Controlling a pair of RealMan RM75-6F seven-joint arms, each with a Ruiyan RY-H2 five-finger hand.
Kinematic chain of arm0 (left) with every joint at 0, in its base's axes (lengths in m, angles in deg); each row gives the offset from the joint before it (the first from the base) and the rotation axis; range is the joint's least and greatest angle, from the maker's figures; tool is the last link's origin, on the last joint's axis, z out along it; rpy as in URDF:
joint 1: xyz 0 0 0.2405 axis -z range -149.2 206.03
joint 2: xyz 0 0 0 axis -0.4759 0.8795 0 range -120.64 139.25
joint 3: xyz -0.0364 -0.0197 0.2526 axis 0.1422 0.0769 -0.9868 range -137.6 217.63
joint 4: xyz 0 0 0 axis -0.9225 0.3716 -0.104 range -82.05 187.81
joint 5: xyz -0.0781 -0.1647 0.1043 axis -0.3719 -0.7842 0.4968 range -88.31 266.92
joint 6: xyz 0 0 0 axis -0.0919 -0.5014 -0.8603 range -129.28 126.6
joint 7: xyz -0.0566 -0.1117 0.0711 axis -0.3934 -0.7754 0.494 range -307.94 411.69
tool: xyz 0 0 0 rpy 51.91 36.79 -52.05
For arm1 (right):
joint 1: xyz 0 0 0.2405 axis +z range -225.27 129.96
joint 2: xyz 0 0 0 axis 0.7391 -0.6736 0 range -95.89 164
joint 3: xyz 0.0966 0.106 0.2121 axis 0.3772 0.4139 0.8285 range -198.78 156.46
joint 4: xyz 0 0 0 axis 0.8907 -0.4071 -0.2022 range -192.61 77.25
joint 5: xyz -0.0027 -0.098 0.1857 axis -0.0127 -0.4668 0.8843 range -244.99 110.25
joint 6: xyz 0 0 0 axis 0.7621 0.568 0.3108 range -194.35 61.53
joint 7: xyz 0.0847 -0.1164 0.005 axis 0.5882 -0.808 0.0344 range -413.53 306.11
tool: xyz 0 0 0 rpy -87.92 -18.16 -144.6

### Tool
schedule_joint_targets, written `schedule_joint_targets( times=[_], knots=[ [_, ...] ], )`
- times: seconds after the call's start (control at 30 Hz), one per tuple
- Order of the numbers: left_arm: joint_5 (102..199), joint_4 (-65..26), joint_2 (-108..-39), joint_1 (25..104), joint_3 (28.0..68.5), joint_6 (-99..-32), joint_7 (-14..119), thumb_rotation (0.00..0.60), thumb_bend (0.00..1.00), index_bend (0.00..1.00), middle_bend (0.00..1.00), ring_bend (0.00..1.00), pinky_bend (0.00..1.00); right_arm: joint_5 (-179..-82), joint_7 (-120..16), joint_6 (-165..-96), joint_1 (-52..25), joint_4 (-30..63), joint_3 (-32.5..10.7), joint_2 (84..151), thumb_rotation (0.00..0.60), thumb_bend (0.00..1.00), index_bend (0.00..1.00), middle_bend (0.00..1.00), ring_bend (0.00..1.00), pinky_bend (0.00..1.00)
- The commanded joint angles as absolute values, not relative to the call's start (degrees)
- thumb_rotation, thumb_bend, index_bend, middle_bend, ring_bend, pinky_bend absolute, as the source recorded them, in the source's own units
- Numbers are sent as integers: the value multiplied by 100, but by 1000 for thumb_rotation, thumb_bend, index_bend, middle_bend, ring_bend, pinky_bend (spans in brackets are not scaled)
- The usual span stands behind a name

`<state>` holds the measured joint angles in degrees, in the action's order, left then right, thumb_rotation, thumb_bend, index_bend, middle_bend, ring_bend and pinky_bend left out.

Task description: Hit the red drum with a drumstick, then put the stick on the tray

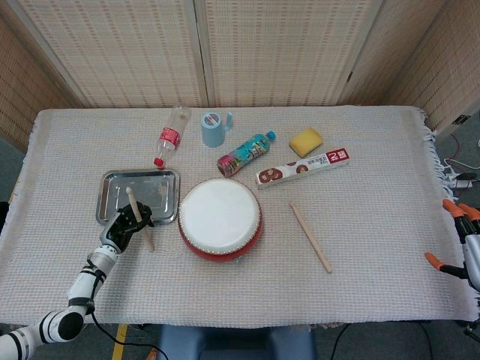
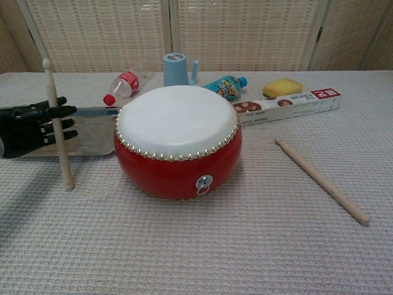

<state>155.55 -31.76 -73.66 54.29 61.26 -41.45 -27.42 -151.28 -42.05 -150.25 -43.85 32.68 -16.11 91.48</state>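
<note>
Chest view showed the black left hand [image 2: 24, 130] with fingers [image 2: 58, 111] closed around a pale wooden drumstick [image 2: 57, 123], held nearly upright with its lower end touching the woven cloth, just left of the red drum with white skin [image 2: 178, 138] and in front of the metal tray [image 1: 114, 202]. Risk: the grip looked loose, so a swing could slip the stick or catch the tray rim. Right hand [image 1: 466, 240] sat idle far off, fingers unclear.
</note>
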Motion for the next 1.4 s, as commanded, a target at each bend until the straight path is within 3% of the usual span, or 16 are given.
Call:
schedule_joint_targets(
  times=[0.03, 0.53, 0.73, 0.9, 1.03, 1.2, 1.4],
  knots=[
    [16146, -2972, -7355, 5342, 6071, -3992, -3307, 600, 382, 615, 638, 568, 528, -15125, -4216, -15029, -4386, 3277, -1609, 9148, 600, 156, 26, 137, 0, 114],
    [17375, -2367, -7345, 5497, 5525, -4391, -4897, 595, 296, 624, 637, 588, 519, -15138, -4310, -15080, -4407, 3375, -1604, 9124, 600, 156, 26, 137, 0, 114],
    [17609, -2161, -7355, 5603, 5267, -4637, -5280, 558, 251, 647, 639, 588, 509, -15145, -4331, -15093, -4406, 3393, -1598, 9123, 600, 156, 26, 137, 0, 114],
    [17713, -2052, -7347, 5695, 5082, -4782, -5454, 471, 237, 649, 634, 589, 502, -15152, -4340, -15115, -4411, 3409, -1591, 9120, 600, 156, 26, 137, 0, 114],
    [17733, -1989, -7343, 5770, 4954, -4871, -5518, 448, 223, 649, 628, 589, 499, -15168, -4343, -15133, -4415, 3416, -1592, 9121, 600, 156, 26, 137, 0, 114],
    [17677, -1926, -7361, 5849, 4836, -4900, -5326, 453, 222, 665, 633, 589, 501, -15175, -4334, -15161, -4424, 3421, -1585, 9118, 600, 156, 26, 137, 0, 114],
    [17541, -1880, -7406, 5891, 4758, -4954, -5117, 515, 223, 711, 668, 616, 525, -15186, -4320, -15183, -4435, 3434, -1585, 9102, 600, 156, 25, 137, 0, 114]
  ],
)
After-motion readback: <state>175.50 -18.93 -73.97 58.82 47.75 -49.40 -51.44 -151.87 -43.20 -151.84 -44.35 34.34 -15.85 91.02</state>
